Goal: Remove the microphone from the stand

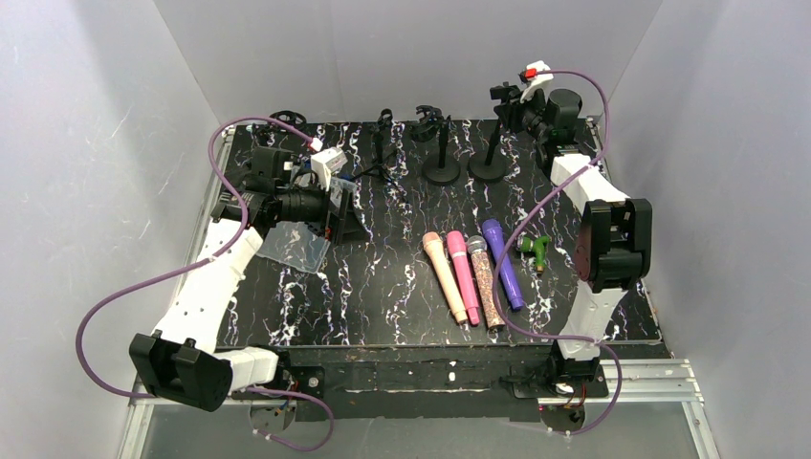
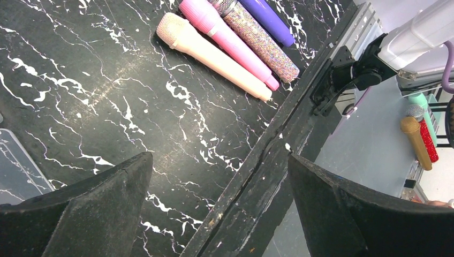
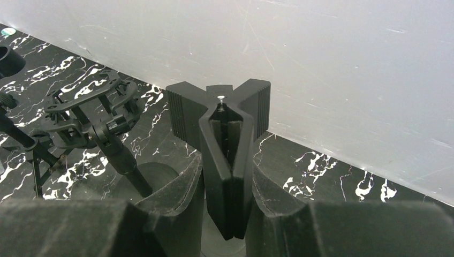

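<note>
The fingers (image 3: 179, 187) of the right gripper (image 3: 227, 182) are closed tight on the black ribbed clip (image 3: 227, 134) on top of the right-hand stand (image 1: 491, 153), and I see no microphone in this clip. The left gripper (image 2: 218, 160) is spread wide and holds nothing. Four microphones (image 1: 475, 273) lie side by side on the marble table (image 2: 107, 80), well apart from the stands, so I judge the removal finished; the next move calls for letting go of the clip gently, without tipping the stand.

Four microphones (image 1: 465, 273) lie side by side on the black, white-veined bench (image 1: 383, 287), well apart from the right hand (image 1: 504, 96). Black stands (image 1: 442, 174) rise beside that hand; a clear plastic piece (image 1: 292, 247) lies by the left hand (image 1: 342, 218).
</note>
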`<action>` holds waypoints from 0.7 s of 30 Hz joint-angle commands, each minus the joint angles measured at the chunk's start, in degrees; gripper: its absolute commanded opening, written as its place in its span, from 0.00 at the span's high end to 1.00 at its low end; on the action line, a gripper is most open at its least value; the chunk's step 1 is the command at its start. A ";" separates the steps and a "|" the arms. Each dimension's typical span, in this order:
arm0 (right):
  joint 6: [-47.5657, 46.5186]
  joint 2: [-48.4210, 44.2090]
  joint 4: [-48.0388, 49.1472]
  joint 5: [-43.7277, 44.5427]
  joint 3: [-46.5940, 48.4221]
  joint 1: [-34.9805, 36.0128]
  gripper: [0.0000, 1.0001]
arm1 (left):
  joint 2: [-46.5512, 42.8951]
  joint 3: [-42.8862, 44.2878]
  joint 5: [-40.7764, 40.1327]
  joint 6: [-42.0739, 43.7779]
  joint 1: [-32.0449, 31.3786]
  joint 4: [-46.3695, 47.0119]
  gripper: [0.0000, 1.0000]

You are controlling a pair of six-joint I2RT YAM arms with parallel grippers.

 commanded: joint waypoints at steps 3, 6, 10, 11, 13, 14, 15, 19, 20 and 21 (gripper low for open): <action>-1.85 2.65 -4.29 1.14 -0.19 -0.03 0.99 | -0.65 -0.16 3.12 -0.30 0.33 -1.77 0.02; -2.30 3.37 -4.68 1.58 -0.75 -0.03 0.99 | -0.36 0.13 3.23 -0.45 0.30 -1.65 0.02; -3.00 4.32 -4.76 2.04 -1.79 0.08 0.99 | 0.04 0.12 3.38 -0.87 0.30 -1.38 0.02; -3.28 4.58 -4.81 2.35 -1.87 0.22 0.99 | 0.16 0.11 3.41 -1.22 0.29 -1.21 0.02; -3.62 5.05 -5.03 2.71 -2.20 0.36 0.99 | 0.32 0.11 3.49 -1.68 0.29 -0.94 0.02; -3.65 5.17 -4.91 2.82 -2.51 0.41 0.99 | 0.25 0.10 3.57 -1.79 0.31 -0.85 0.02; -3.71 5.18 -4.82 2.87 -2.82 0.48 0.99 | 0.20 0.14 3.50 -1.81 0.29 -0.87 0.02; -3.73 5.27 -4.51 2.87 -3.78 0.57 0.99 | -0.06 -0.06 3.51 -1.75 0.29 -1.02 0.02; -3.76 5.36 -4.51 2.98 -3.91 0.58 0.99 | -0.06 -0.09 3.50 -1.73 0.33 -1.06 0.02; -3.77 5.49 -4.56 3.05 -4.02 0.66 0.99 | -0.07 -0.14 3.49 -1.75 0.35 -1.06 0.02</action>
